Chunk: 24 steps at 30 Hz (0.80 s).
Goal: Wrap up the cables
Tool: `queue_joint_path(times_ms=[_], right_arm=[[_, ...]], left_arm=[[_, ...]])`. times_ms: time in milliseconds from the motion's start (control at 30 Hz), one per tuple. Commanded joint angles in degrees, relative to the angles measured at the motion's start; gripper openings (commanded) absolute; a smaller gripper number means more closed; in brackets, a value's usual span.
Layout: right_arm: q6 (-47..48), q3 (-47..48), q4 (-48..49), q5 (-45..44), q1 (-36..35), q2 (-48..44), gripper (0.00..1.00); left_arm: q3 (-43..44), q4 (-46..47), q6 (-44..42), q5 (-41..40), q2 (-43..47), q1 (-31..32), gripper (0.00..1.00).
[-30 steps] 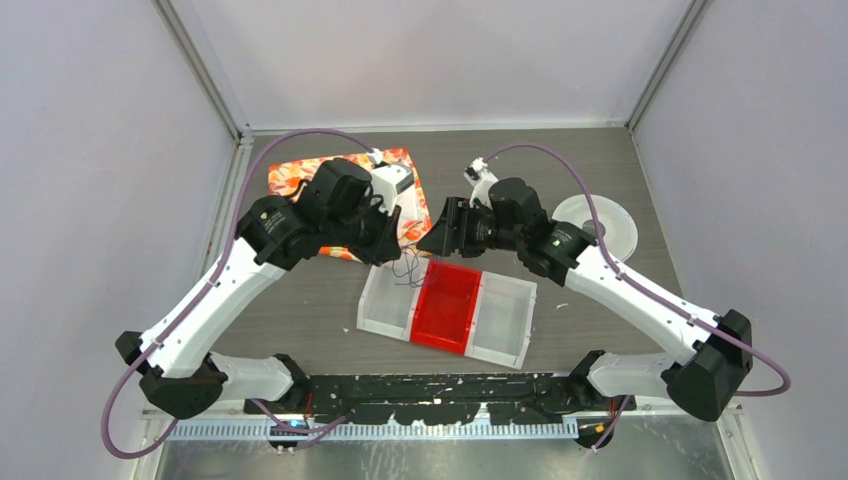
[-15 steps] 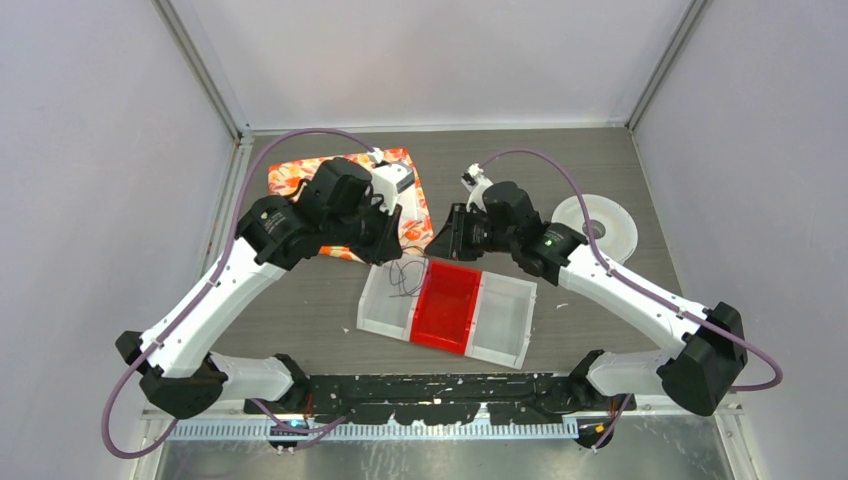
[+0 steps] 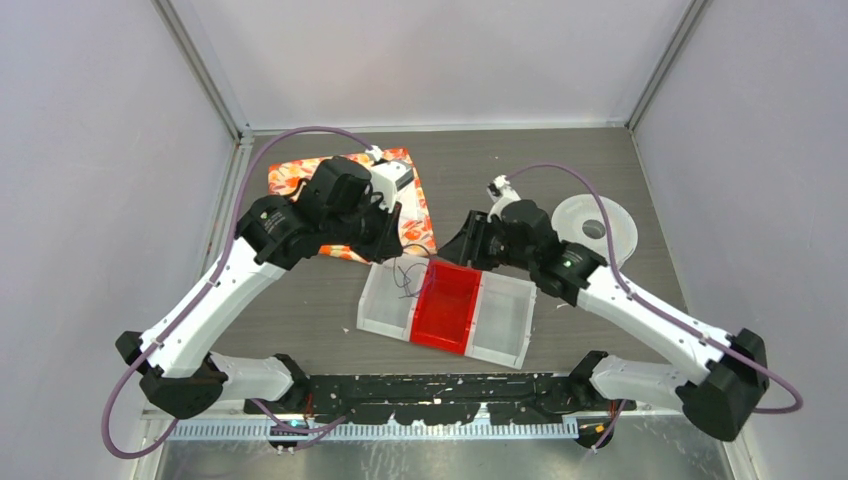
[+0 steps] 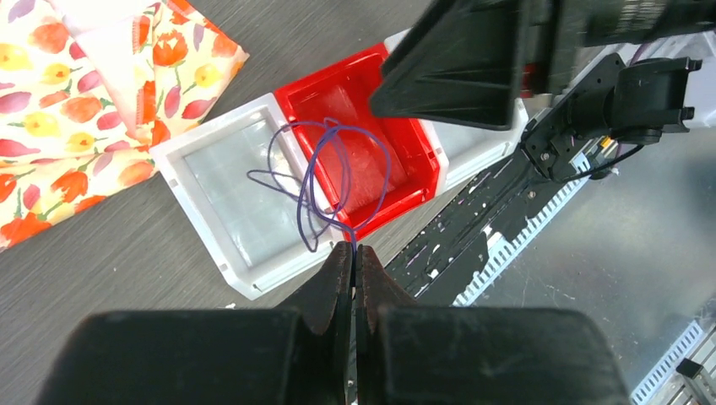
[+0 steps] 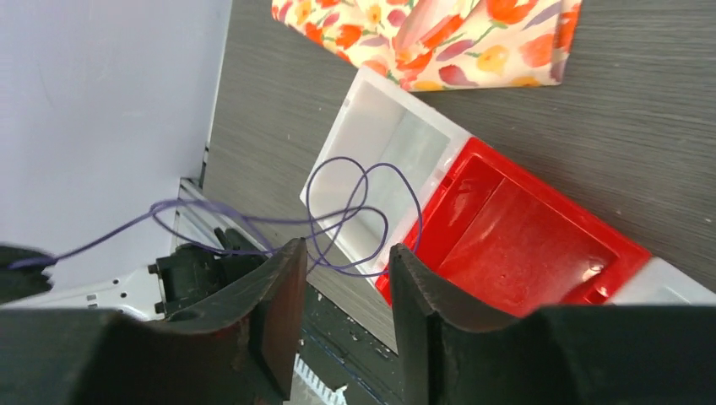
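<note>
Here is the worry as we see it: the cable is hair-fine and springy. It hangs in loose loops over the tray, spread across the white left compartment and the red middle one. We reckon those loops could spring apart or droop into the tray. They might also catch on the wall between the two compartments, and any pull would then drag them out of shape. A wire this thin could slide out of a pinch with hardly a tug, and then the coil drops and the wrapping is undone. There is also a chance of the right side closing on several strands at once, or on none, since the loops cross one another. Now the left end effector: its fingers are pressed flat together with no gap showing. The cable runs straight into their tips, so we call it clamped on the wire, holding the loops up off the tray. The right end effector has its fingers well apart and nothing between them. From its own camera the loops show through the gap, but farther off, and we cannot see any strand touching a finger. The flowered cloth lies behind on the worktop, out of play.
</note>
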<state>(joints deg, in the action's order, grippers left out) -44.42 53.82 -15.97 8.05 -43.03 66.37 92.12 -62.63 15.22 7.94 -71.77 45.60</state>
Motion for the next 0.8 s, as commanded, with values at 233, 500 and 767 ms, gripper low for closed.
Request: queue_joint_path(times_ms=[233, 500, 767], right_arm=[[-1.5, -1.9, 3.9, 2.3, -0.3, -6.8, 0.64], [-0.8, 0.4, 5.8, 6.2, -3.1, 0.5, 0.66], [-2.2, 0.0, 9.5, 3.2, -4.4, 4.6, 0.29]], left_arm=[[2.4, 3.1, 1.5, -0.3, -1.0, -0.7, 0.0], [3.0, 3.2, 1.9, -0.4, -1.5, -0.7, 0.01], [3.0, 3.2, 2.1, -0.5, -1.5, -0.8, 0.01]])
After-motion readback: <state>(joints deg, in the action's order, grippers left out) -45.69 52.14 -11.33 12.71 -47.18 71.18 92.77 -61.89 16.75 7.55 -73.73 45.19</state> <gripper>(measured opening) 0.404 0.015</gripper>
